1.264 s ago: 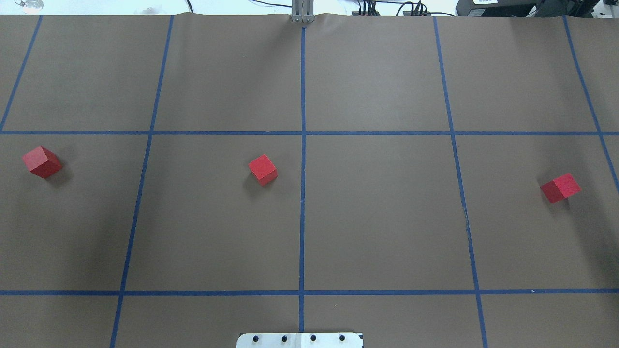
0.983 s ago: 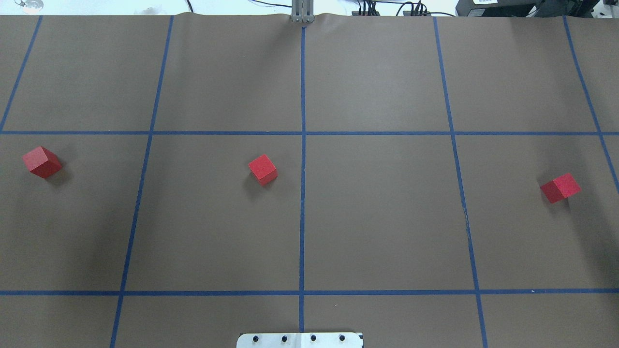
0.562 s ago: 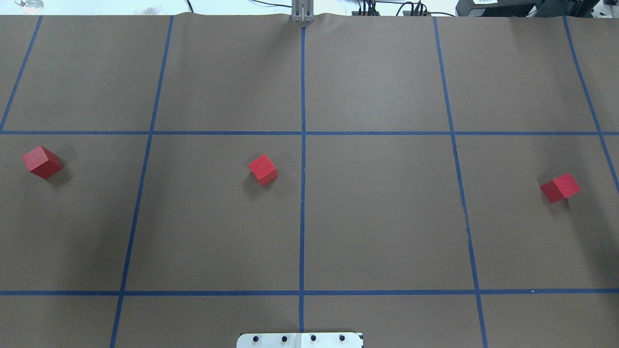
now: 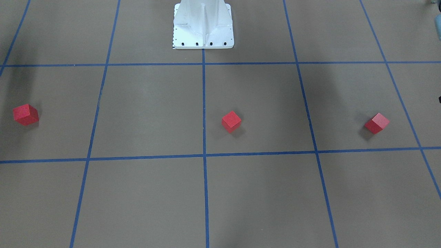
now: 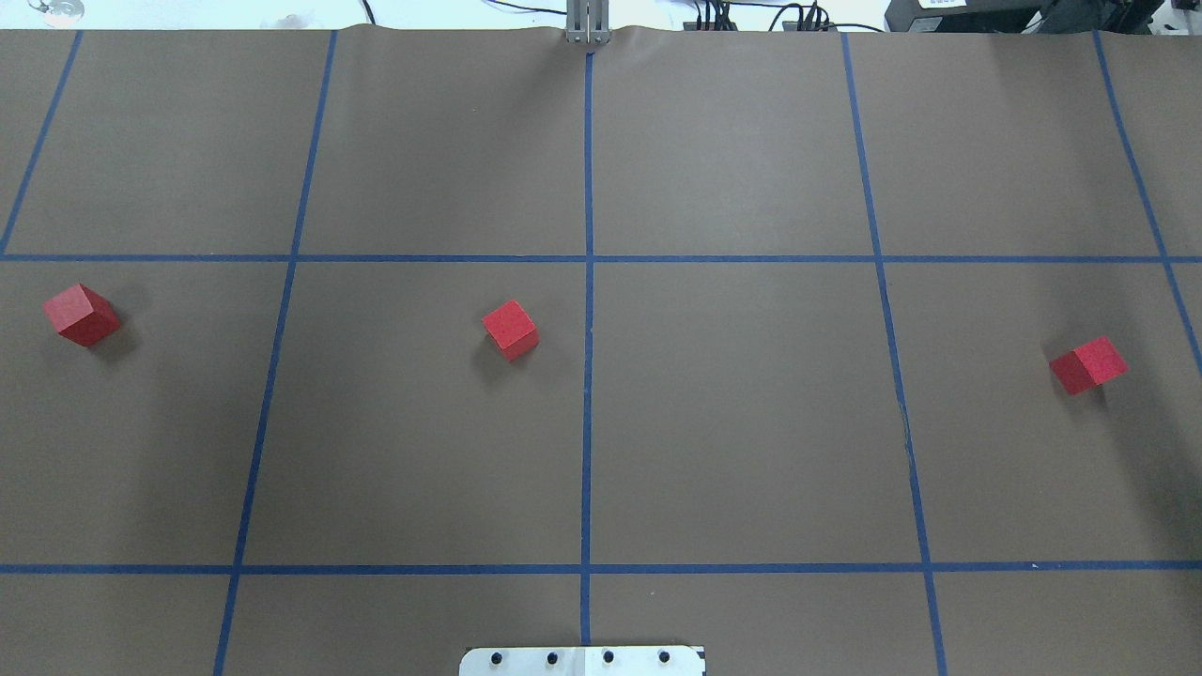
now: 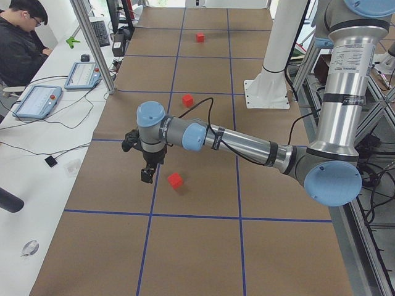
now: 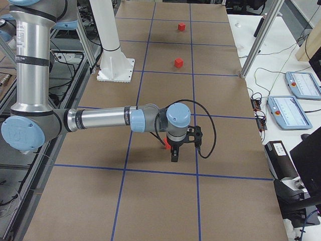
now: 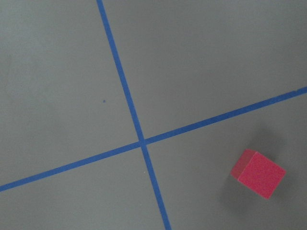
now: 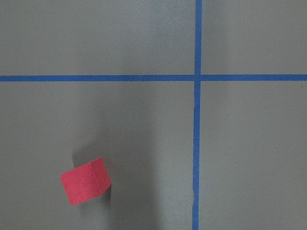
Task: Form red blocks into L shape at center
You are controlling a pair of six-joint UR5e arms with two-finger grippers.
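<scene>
Three red blocks lie apart in one row on the brown table. The left block (image 5: 82, 314) (image 8: 258, 173) sits near the left edge. The middle block (image 5: 511, 330) (image 4: 231, 121) rests just left of the center (image 5: 620, 404) at the vertical blue line. The right block (image 5: 1087, 364) (image 9: 85, 181) is far right. My left gripper (image 6: 147, 176) hangs well above the table beside the left block (image 6: 175, 180). My right gripper (image 7: 174, 155) hangs close by the right block (image 7: 166, 146), partly hiding it. Both are open; no fingers show in the wrist views.
The white robot base (image 4: 203, 26) stands at the table's near edge. A person (image 6: 18, 43) sits at a side desk with tablets (image 6: 37, 102). Cables lie beyond the far edge. An aluminium post (image 6: 92, 43) rises there.
</scene>
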